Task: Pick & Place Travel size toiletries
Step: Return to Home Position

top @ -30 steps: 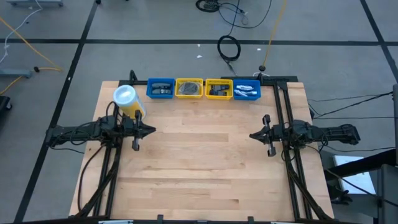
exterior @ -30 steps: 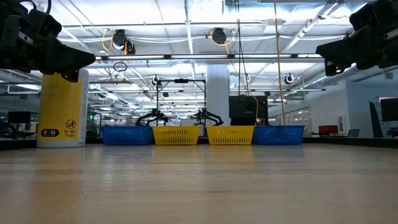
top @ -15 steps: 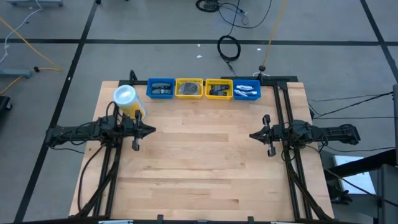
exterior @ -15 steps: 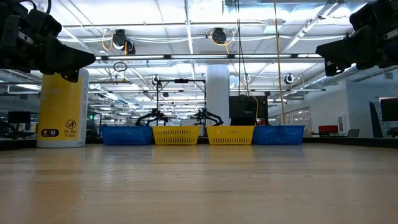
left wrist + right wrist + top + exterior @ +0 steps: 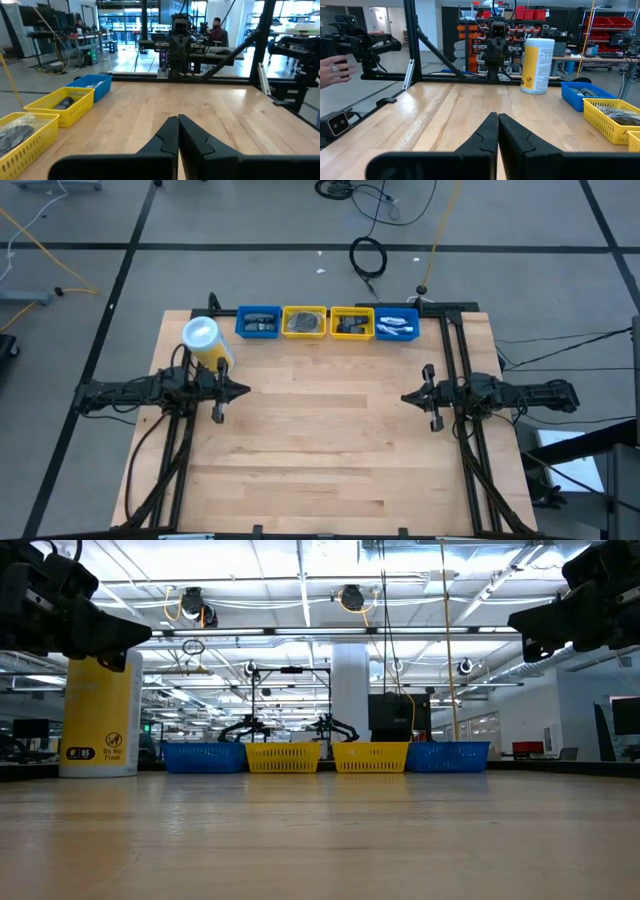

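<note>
In the high view the travel size toiletries sit in four bins lined up along the far edge of the wooden table (image 5: 330, 450), in the upper middle of the frame. There are dark items (image 5: 260, 327) in the left blue bin (image 5: 258, 309). Greyish pieces (image 5: 302, 326) lie in the left yellow bin (image 5: 304, 309), and more dark pieces (image 5: 349, 327) in the right yellow bin (image 5: 352, 310). The right blue bin (image 5: 398, 310) holds white tubes (image 5: 397, 330). A yellow canister (image 5: 203, 340) with a white lid stands just left of the row. The left gripper (image 5: 243, 390) hangs at centre left, pointing inward above bare wood, and the right gripper (image 5: 405, 398) mirrors it at centre right, well apart. Each wrist view shows its own dark fingers pressed together with nothing between them. In the right wrist view a person's hand (image 5: 335, 67) shows beyond the table.
</note>
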`<state>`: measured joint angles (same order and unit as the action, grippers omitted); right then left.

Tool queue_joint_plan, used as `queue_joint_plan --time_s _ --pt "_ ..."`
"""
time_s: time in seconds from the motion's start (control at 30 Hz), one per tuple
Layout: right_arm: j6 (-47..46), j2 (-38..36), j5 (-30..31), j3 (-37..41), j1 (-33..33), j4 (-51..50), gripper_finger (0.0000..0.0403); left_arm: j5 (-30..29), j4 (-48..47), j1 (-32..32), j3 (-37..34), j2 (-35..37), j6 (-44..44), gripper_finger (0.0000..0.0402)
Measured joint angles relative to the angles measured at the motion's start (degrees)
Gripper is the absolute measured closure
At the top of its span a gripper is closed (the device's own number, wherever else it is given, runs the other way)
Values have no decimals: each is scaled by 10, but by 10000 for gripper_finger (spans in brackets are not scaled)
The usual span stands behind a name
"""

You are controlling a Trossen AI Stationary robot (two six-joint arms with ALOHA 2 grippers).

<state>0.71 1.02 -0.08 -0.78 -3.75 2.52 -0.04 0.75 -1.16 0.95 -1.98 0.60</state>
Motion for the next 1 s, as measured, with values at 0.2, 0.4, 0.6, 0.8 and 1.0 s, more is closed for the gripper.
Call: queue_joint_plan --time_s 0.2,0.4,0.6,0.8,1.0 --pt "0 0 0 0 0 0 399 0 2 -8 0 0 -4 368" --pt "0 0 0 0 0 0 399 0 3 -8 0 0 -4 356" --pt "0 0 0 0 0 0 399 -1 3 -8 0 0 -3 355" --pt "0 0 0 0 0 0 399 -1 3 -8 0 0 -3 355" --pt "0 0 0 0 0 0 399 -1 4 -8 0 0 -3 355"
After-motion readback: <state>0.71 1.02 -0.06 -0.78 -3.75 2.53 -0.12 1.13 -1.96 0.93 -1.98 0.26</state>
